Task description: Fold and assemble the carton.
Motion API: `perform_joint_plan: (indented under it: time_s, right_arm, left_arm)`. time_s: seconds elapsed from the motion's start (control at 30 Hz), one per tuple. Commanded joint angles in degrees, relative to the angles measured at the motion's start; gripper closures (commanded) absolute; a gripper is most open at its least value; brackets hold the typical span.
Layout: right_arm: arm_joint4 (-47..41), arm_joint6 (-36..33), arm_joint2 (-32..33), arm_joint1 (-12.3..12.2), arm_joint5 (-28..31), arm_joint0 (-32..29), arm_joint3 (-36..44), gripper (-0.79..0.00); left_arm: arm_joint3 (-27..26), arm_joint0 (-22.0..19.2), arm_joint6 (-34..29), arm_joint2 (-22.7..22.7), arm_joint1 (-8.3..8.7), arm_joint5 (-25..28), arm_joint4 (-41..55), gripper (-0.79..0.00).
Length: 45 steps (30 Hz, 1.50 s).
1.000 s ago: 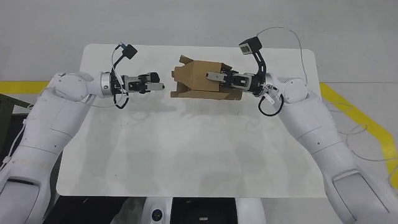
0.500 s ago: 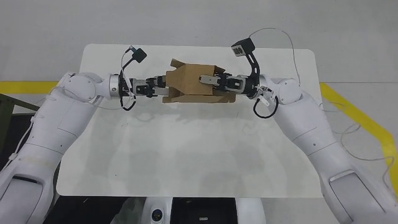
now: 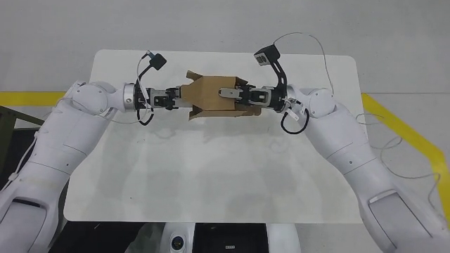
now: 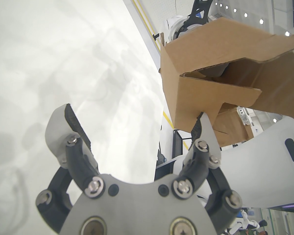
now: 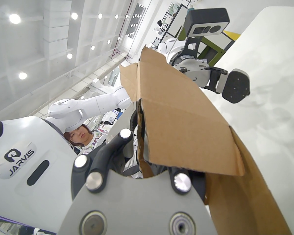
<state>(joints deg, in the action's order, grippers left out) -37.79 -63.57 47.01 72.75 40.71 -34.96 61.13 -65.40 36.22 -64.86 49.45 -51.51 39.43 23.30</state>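
Note:
A brown cardboard carton hangs high above the white table at its far middle, flaps loose at both ends. My right gripper is shut on the carton's wall from the right, and the right wrist view shows the carton between the fingers of that gripper, partly hiding them. At the carton's left end stands my left gripper, open. In the left wrist view one fingertip of the left gripper touches the edge of a lower flap of the carton; the other finger is free over the table.
A yellow floor line runs past both sides of the table. Bare tabletop lies in front of the carton, toward the near edge. The left gripper appears beyond the carton in the right wrist view.
The right arm has carried the carton leftward toward the table's middle. The left gripper has moved right and now meets the carton's left end.

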Motion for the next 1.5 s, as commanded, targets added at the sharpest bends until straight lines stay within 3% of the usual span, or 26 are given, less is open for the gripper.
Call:
perform_joint_plan:
  time_s: [0.0,0.83,1.27,1.47]
  right_arm:
    - [-0.1,-0.1,-0.12,0.09,-0.1,0.04,0.2,0.0]
    - [-0.26,-1.9,-2.31,0.15,-1.89,0.61,2.55,0.0]
    - [-1.22,0.59,-0.31,-0.18,0.59,0.26,0.14,0.0]
    - [-1.31,1.97,0.98,-0.21,1.97,-0.12,-1.15,0.0]
  left_arm:
    - [-0.02,-0.04,0.03,-0.13,0.07,0.03,0.16,-0.785]
    - [1.02,-0.85,-0.07,-1.58,0.37,-0.07,2.47,-0.785]
    - [2.92,-0.93,1.31,-0.96,0.64,1.31,1.12,-0.785]
    - [0.4,0.39,1.41,-2.26,0.57,1.4,-1.43,-0.785]
